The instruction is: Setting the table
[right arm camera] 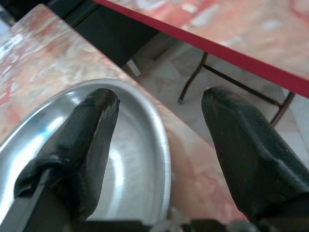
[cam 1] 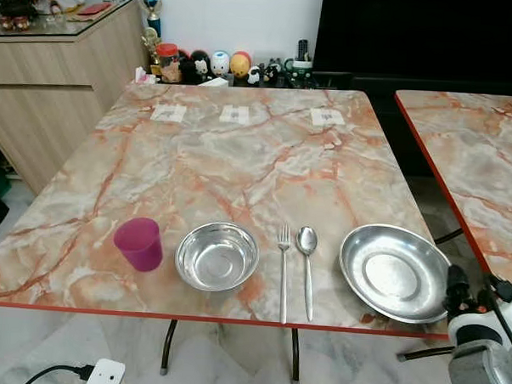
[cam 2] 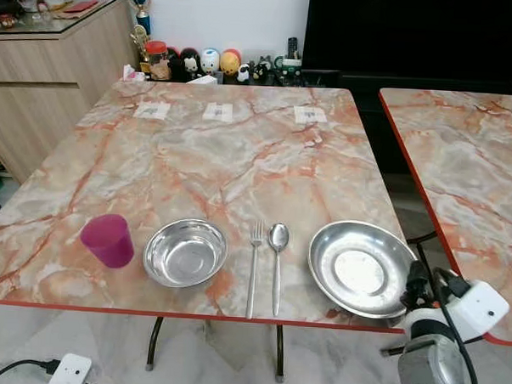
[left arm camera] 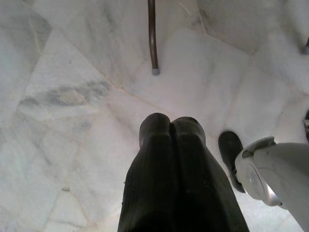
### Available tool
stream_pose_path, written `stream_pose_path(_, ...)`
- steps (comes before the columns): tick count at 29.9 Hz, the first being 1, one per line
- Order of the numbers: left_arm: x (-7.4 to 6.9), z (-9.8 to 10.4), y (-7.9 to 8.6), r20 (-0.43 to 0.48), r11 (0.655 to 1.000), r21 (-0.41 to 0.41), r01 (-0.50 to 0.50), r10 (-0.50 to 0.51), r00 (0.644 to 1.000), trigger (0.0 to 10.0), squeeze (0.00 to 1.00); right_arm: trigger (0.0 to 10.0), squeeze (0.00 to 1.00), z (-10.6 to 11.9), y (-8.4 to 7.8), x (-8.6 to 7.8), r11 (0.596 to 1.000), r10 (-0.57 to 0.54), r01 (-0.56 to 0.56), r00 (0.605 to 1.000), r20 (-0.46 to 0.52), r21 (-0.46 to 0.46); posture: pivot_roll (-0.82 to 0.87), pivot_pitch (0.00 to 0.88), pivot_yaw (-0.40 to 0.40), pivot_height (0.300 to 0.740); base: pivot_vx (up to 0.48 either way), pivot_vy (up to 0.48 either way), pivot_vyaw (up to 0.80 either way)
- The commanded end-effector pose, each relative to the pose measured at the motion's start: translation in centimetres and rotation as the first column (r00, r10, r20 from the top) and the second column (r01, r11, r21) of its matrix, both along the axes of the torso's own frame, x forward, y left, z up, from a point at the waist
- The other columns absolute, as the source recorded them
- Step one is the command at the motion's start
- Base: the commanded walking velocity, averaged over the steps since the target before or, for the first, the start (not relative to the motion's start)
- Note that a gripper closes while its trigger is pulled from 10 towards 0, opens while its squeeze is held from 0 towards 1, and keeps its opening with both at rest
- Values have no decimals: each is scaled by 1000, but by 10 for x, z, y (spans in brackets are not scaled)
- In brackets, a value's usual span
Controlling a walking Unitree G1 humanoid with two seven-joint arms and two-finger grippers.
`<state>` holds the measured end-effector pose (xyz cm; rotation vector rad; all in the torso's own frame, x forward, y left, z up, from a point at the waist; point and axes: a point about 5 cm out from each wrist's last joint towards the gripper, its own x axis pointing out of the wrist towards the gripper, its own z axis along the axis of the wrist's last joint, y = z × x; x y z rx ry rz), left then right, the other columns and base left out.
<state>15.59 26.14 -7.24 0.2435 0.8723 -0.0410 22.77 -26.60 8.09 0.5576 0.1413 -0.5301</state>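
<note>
- My right gripper (right arm camera: 159, 116) is spread wide, straddling the steel plate's (cam 1: 394, 272) rim at the table's (cam 1: 240, 166) near right edge; contact seems absent.
- Left gripper (left arm camera: 170, 133), fingers pressed together, hangs over floor.
- Beyond: spoon (cam 1: 306, 266), fork (cam 1: 283, 270), bowl (cam 1: 217, 256), pink cup (cam 1: 138, 242).

The right hand (right arm camera: 159, 121) has two long black fingers (right arm camera: 87, 145) with a dull, scuffed, rubbery skin, broad at the base and rounded at the tip. Behind it, the wrist is a silver-grey casing carrying a white box, with black cables looping over it. The left hand (left arm camera: 170, 126) has ribbed black fingers. A glossy white-grey rounded shell ends in a black foot.
</note>
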Motion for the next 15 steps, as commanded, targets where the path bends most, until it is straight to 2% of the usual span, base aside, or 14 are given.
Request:
stream_pose_path(1,-5,0,5,-16,1000,14,5,-5,1000,10000,0,10000,0,-1,3,3,996,-26,24,999,23,88,-4,17,25,740,0,0,0)
stream_pose_path(7,-3,0,5,-9,1000,16,4,-4,1000,10000,0,10000,0,-8,15,6,991,12,-13,1000,8,137,3,18,28,740,0,0,0)
stream_pose_path(13,-1,2,7,-4,1000,17,7,-7,1000,10000,0,10000,0,-15,17,5,991,27,-21,999,-43,134,3,18,30,740,0,0,0)
stream_pose_path(14,0,2,7,-3,1000,17,8,-8,1000,10000,0,5647,0,-16,16,5,992,22,-15,998,-52,129,2,18,29,740,0,0,0)
stream_pose_path(15,0,3,7,-2,1000,17,8,-8,1000,10000,0,5647,0,-16,15,4,992,18,-11,998,-58,125,2,18,29,740,0,0,0)
